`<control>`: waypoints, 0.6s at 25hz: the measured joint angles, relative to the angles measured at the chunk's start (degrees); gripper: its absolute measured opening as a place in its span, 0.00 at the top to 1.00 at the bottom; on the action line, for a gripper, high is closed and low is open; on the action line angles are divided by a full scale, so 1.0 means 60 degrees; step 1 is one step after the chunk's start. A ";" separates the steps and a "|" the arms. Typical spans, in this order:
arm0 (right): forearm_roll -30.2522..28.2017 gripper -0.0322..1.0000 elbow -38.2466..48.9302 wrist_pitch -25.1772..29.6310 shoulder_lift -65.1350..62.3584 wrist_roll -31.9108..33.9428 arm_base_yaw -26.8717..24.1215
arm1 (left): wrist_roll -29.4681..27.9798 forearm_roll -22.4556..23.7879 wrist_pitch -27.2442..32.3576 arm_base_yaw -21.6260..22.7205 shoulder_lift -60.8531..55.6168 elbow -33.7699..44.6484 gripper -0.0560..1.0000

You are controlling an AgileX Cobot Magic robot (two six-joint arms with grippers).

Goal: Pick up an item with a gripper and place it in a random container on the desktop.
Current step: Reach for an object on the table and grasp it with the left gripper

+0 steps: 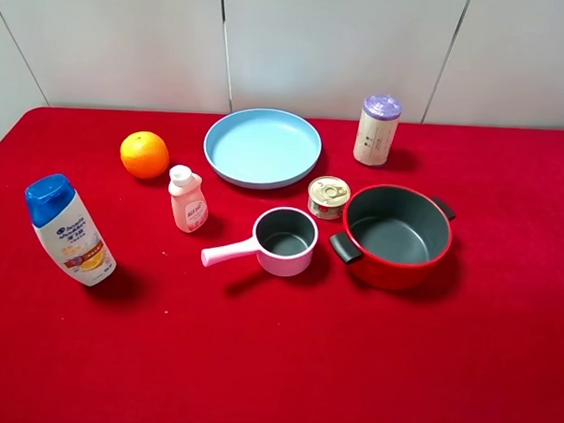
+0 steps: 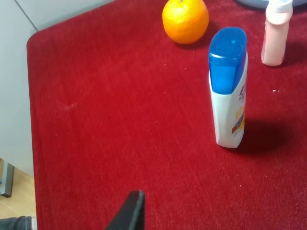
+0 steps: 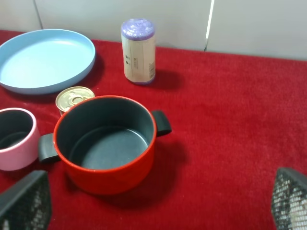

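The bottle (image 1: 69,230) stands upright on the red table (image 1: 256,379), blue cap up, at the far 9 o'clock side in the high view, with nothing touching it. In the left wrist view only one black finger (image 2: 130,213) of the left gripper (image 2: 130,213) shows at the picture's edge. The bottle (image 2: 229,91) stands well apart from it across bare cloth, narrow side towards the camera. Nothing lies against that finger and the jaws stand wide, holding nothing. From the bottle, the orange (image 1: 144,154) sits between 1 and 2 o'clock and the small pink bottle (image 1: 187,200) at about 2 o'clock, both apart from it. The red pot (image 1: 396,235) is at 3 o'clock from the bottle, well apart, with its grey inside showing and a black handle on each side. The pink saucepan (image 1: 285,240) sits just beside the pot at its 9 o'clock, handle pointing towards 8 o'clock. The can (image 1: 328,197) is just beside the pot at 10 o'clock, and the purple-lidded cylinder (image 1: 376,129) is at about 12 o'clock. The blue plate (image 1: 262,147) lies at about 12 o'clock from the saucepan. The right gripper (image 3: 156,206) is spread wide, its two fingertips (image 3: 24,201) at opposite edges of its view and gripping nothing. The pot (image 3: 108,143) sits near, ahead of the gap between them and untouched.
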 joint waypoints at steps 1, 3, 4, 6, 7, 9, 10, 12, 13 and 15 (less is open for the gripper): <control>0.0000 0.30 0.0000 0.0000 0.0000 0.0000 0.0000 | 0.0000 0.0000 0.0000 0.0000 0.0000 0.0000 0.02; 0.0000 0.30 0.0000 0.0000 0.0000 0.0000 0.0000 | 0.0000 0.0000 0.0000 0.0000 0.0000 0.0000 0.02; 0.0000 0.30 0.0000 0.0000 0.0000 0.0000 0.0000 | 0.0000 0.0000 0.0000 0.0000 0.0000 0.0000 0.02; 0.0000 0.30 0.0000 0.0000 0.0000 0.0000 0.0000 | 0.0000 0.0000 0.0000 0.0000 0.0000 0.0000 0.02; 0.0000 0.30 0.0000 0.0000 0.0000 0.0000 0.0000 | 0.0000 0.0000 0.0000 0.0000 0.0000 0.0000 0.02; 0.0000 0.30 0.0000 0.0000 0.0000 0.0000 0.0000 | 0.0000 0.0000 0.0000 0.0000 0.0000 0.0000 0.02; 0.0000 0.30 0.0000 0.0000 0.0000 0.0000 0.0000 | 0.0000 0.0000 0.0000 0.0000 0.0000 0.0000 0.02; 0.0000 0.30 0.0000 0.0000 0.0000 0.0000 0.0000 | 0.0000 0.0000 0.0000 0.0000 0.0000 0.0000 0.02; 0.0000 0.30 0.0000 0.0000 0.0000 0.0000 0.0000 | 0.0000 0.0000 0.0000 0.0000 0.0000 0.0000 0.02; 0.0000 0.30 0.0000 0.0000 0.0000 0.0000 0.0000 | 0.0000 0.0000 0.0000 0.0000 0.0000 0.0000 0.02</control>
